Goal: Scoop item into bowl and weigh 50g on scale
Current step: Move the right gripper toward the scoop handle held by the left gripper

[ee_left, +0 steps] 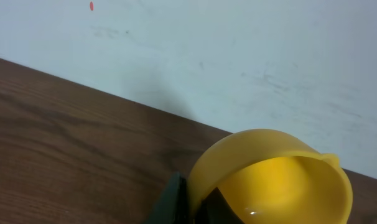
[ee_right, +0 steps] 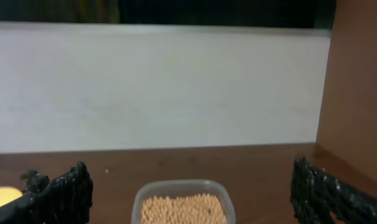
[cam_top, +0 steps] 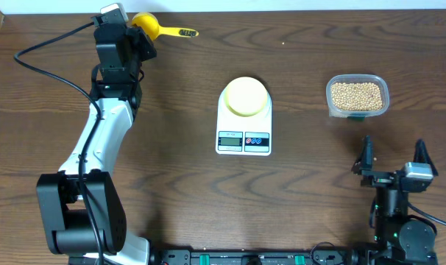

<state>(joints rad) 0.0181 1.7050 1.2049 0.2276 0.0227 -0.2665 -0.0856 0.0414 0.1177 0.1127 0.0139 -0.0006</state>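
Note:
The pale yellow-green bowl stands on the platform of the white scale at mid-table. The tan beans fill a clear plastic tub at the right; they also show in the right wrist view. A yellow scoop is held up over the far left edge of the table, handle pointing right. My left gripper is at the scoop's cup; in the left wrist view its fingers sit on either side of the cup's rim. My right gripper is open and empty, in front of the tub.
A pale wall runs along the table's far edge, just behind the scoop. The left arm's black cable loops over the table at the far left. In the right wrist view the tub lies between the spread fingers, further out.

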